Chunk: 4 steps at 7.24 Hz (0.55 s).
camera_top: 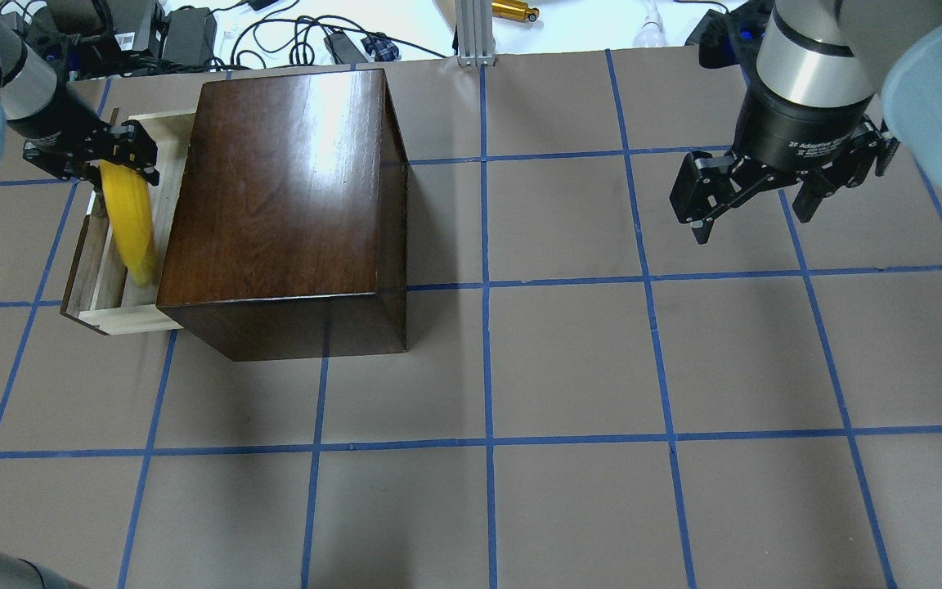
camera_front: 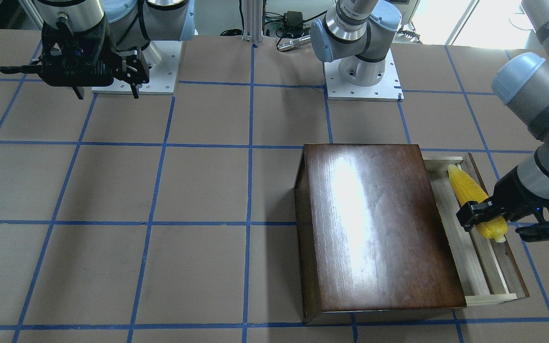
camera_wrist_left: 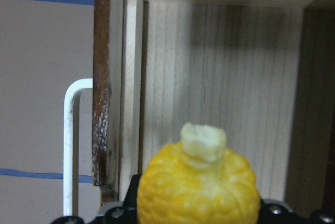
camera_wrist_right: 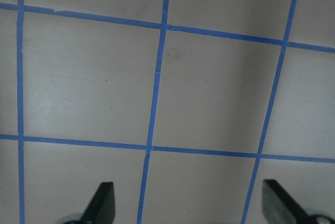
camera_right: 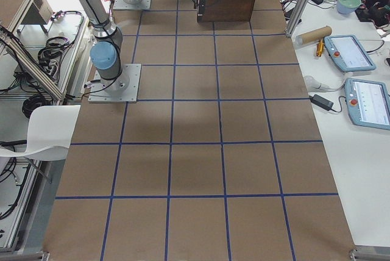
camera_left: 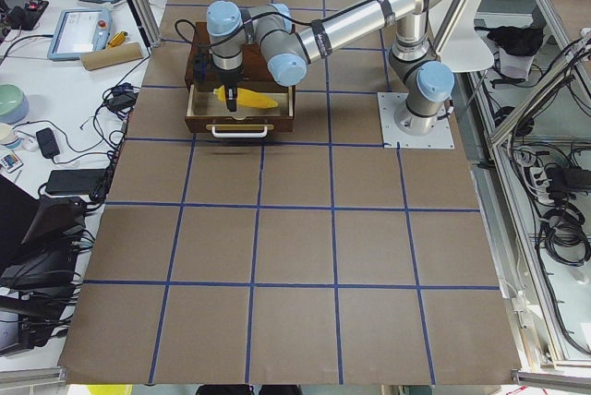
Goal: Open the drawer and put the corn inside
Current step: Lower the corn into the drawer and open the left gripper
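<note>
The dark-brown wooden box (camera_top: 275, 188) stands at the far left of the table, and its drawer (camera_top: 99, 282) is pulled out. My left gripper (camera_top: 103, 159) is opening around the thick end of the yellow corn (camera_top: 132, 221), over the drawer's pale floor (camera_wrist_left: 220, 77). The corn's tip slants down along the drawer. The front-facing view shows the same corn (camera_front: 467, 188), gripper (camera_front: 491, 221) and drawer (camera_front: 477, 274). In the left wrist view the corn's stub end (camera_wrist_left: 203, 145) fills the bottom. My right gripper (camera_top: 753, 221) is open and empty, well to the right above bare table.
The drawer's metal pull (camera_wrist_left: 70, 140) sticks out from its dark front panel. Blue tape lines grid the brown table (camera_top: 569, 368). Cables and gear lie beyond the far edge (camera_top: 193, 33). The arm bases (camera_front: 362, 81) stand at the robot's side.
</note>
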Tool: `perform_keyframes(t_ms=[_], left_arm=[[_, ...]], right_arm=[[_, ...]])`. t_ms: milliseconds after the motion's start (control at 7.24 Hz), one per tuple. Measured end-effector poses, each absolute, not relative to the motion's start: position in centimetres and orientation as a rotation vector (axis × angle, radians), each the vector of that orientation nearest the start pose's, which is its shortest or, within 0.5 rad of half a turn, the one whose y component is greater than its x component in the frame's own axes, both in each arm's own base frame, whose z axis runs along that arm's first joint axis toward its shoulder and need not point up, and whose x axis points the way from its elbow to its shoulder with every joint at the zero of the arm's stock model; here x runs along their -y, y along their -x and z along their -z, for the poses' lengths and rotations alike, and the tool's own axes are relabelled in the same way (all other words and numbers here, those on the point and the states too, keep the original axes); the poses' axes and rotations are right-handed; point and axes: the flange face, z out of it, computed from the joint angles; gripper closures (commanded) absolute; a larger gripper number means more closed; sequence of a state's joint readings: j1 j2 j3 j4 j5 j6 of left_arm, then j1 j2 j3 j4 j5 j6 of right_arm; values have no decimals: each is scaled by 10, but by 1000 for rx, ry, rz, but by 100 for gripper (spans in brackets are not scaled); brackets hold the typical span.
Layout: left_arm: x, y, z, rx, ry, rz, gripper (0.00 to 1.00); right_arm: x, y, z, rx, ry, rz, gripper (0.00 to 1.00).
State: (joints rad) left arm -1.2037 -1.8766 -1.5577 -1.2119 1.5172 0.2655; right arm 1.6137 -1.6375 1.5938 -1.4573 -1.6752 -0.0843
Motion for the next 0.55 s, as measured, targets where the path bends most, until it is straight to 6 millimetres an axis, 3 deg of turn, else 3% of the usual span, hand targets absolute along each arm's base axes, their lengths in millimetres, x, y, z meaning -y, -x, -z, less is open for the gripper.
perform_keyframes(t_ms=[276, 553], left_arm=[[614, -82, -381, -3156, 145, 163, 0], [595, -61, -418, -3150, 112, 184, 0]], right_arm=[[450, -142, -498, -3236, 212, -117, 0], [450, -142, -498, -3236, 212, -116, 0]])
